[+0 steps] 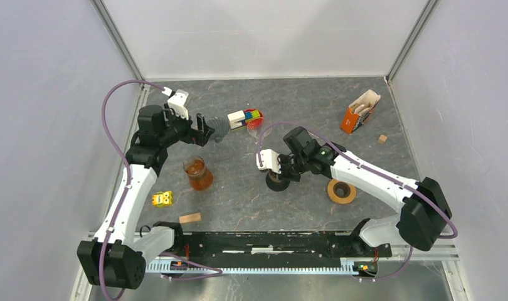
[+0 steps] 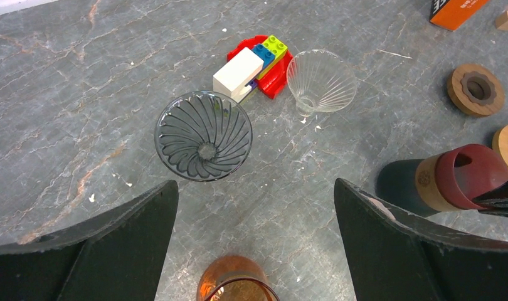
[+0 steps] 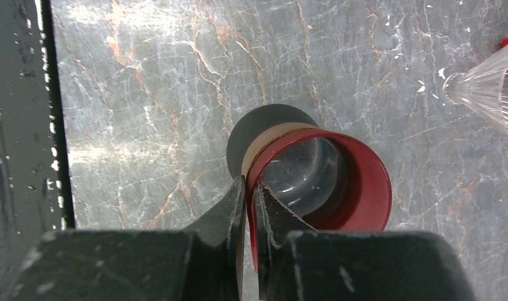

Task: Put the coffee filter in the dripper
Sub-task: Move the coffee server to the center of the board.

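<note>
Left claw wide, near dripper; clear cone at dripper's 2 o'clock. Right claw narrow, pinching red cup rim.

Bright, even light — table glare, soft shadows — right fingers blurred.

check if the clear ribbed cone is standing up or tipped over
Standing up: the clear ribbed cone stands on its narrow end beside the toy bricks, its mouth facing up.

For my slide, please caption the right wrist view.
Right gripper pinches the rim of a red cup with tan band, dark base.
</note>
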Controlling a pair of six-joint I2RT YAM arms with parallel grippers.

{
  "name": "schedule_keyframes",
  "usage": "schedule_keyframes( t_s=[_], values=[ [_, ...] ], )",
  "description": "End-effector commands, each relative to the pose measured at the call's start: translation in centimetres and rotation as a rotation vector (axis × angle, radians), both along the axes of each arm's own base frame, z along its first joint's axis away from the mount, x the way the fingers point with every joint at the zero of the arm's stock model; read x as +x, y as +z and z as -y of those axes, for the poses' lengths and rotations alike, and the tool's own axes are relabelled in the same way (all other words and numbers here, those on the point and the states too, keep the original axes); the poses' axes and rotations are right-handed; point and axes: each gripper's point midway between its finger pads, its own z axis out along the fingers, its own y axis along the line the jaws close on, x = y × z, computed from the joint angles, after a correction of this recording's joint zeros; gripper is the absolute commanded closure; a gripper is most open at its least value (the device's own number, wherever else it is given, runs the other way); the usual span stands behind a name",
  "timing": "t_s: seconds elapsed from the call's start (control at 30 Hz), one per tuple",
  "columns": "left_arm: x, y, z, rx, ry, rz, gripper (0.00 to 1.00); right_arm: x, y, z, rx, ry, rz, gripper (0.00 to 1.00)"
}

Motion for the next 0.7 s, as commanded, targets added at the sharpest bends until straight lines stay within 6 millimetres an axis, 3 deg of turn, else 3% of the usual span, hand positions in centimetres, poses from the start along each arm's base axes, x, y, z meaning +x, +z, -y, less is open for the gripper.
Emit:
schedule_keyframes(
  t_s=[0.0, 0.07, 0.1, 0.13, 0.2, 0.4, 0.67],
  values=[
    [0.1, 1.7, -0.3, 0.016, 0.006, 0.056, 0.00, 0.9, 0.4, -0.2, -0.017, 0.007, 0.041, 0.79],
    [0.1, 1.9, -0.4, 0.018, 0.005, 0.059, 0.00, 0.9, 0.8, -0.1, -0.012, 0.004, 0.048, 0.62],
    [0.2, 1.9, -0.4, 0.020, 0.004, 0.061, 0.00, 0.9, 1.3, 0.0, -0.005, 0.003, 0.057, 0.44],
    [0.2, 2.1, -0.4, 0.021, 0.005, 0.064, 0.00, 0.9, 1.8, 0.0, 0.001, 0.002, 0.066, 0.34],
    [0.2, 2.2, -0.4, 0.026, 0.005, 0.069, 0.00, 1.0, 3.3, 0.5, 0.006, -0.005, 0.104, 0.24],
    [0.3, 2.2, -0.5, 0.038, 0.005, 0.073, 0.00, 1.9, 6.0, 4.9, -0.002, -0.135, 0.206, 0.14],
    [0.6, 2.1, -0.3, 0.023, 0.001, 0.073, 0.00, 3.0, 2.0, 14.5, -0.121, -0.424, 0.154, 0.15]
  ],
)
